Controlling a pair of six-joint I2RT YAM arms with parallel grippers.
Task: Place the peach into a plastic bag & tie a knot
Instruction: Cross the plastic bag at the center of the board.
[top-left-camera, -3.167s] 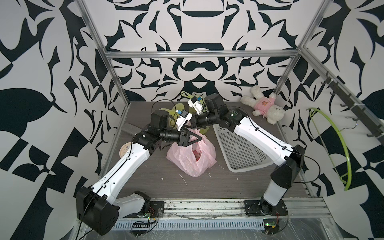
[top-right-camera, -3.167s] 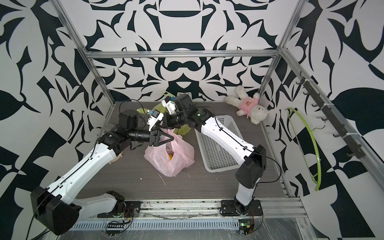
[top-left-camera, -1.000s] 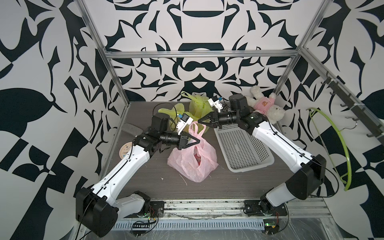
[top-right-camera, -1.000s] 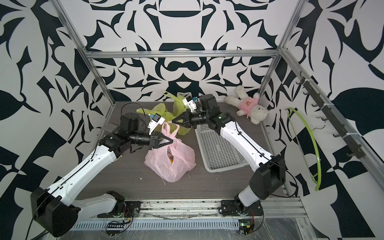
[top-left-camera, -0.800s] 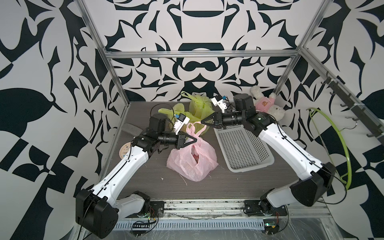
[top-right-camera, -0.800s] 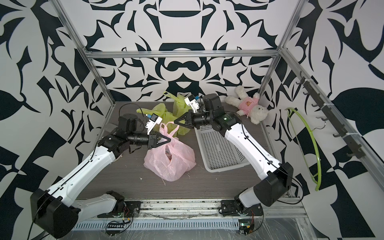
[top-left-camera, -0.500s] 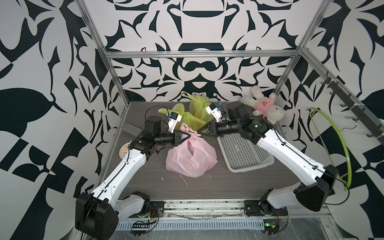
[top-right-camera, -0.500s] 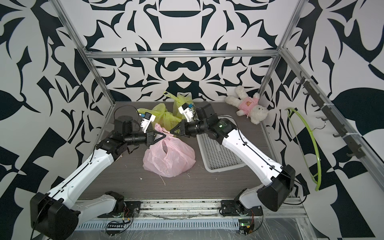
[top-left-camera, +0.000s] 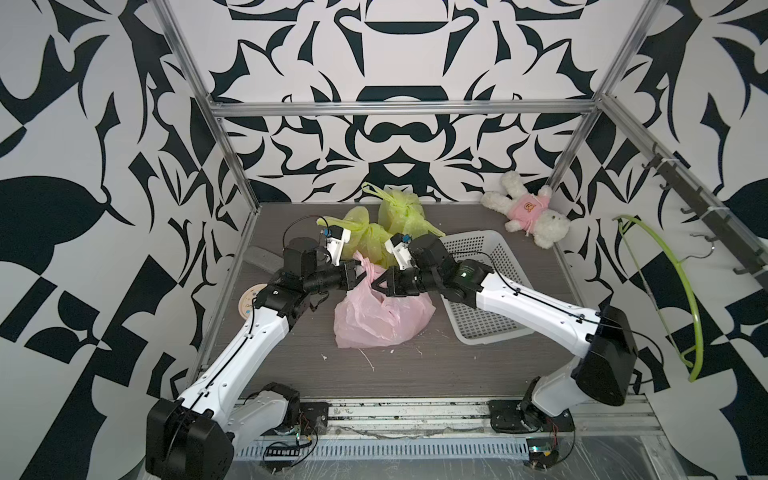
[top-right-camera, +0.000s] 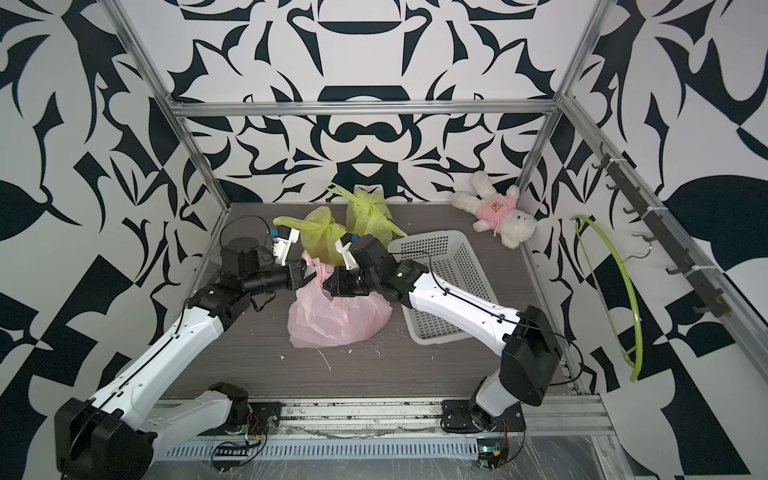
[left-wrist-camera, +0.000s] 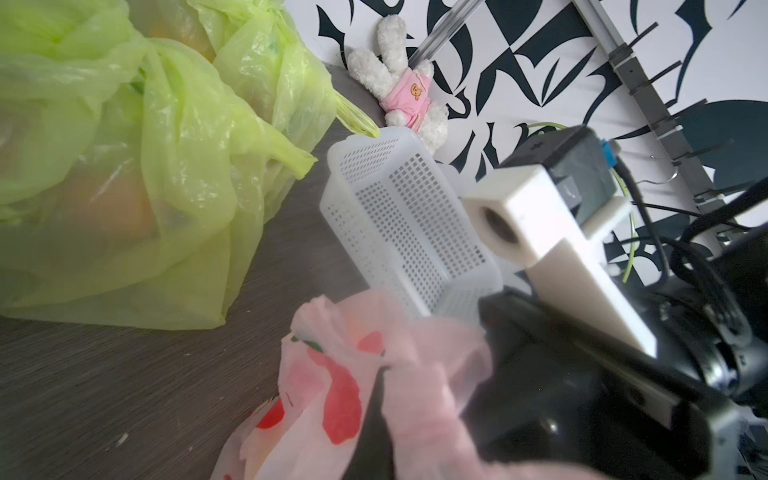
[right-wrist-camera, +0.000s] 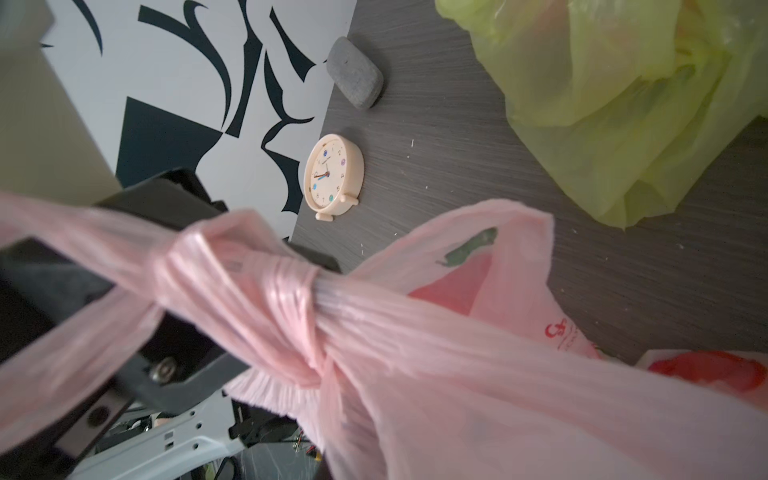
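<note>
The pink plastic bag (top-left-camera: 382, 318) (top-right-camera: 338, 320) rests slumped on the table in both top views. Its two handles are twisted into a knot (right-wrist-camera: 249, 282), seen close up in the right wrist view. My left gripper (top-left-camera: 358, 277) (top-right-camera: 309, 276) is shut on one handle strip (left-wrist-camera: 419, 399) just above the bag's top. My right gripper (top-left-camera: 380, 286) (top-right-camera: 330, 286) faces it a few centimetres away, shut on the other handle. The pink film covers both pairs of jaws in the wrist views. The peach is hidden inside the bag.
Two tied green bags (top-left-camera: 374, 241) (top-left-camera: 401, 214) stand right behind the grippers. A white mesh basket (top-left-camera: 478, 286) lies under the right arm. A plush rabbit (top-left-camera: 528, 214) is at the back right, a small clock (right-wrist-camera: 332, 176) and a grey stone (right-wrist-camera: 355, 79) by the left wall.
My right gripper has swung in from the back right, down to meet the left gripper. The left gripper drew back slightly. The handles tightened into a knot and the bag sagged flatter.
</note>
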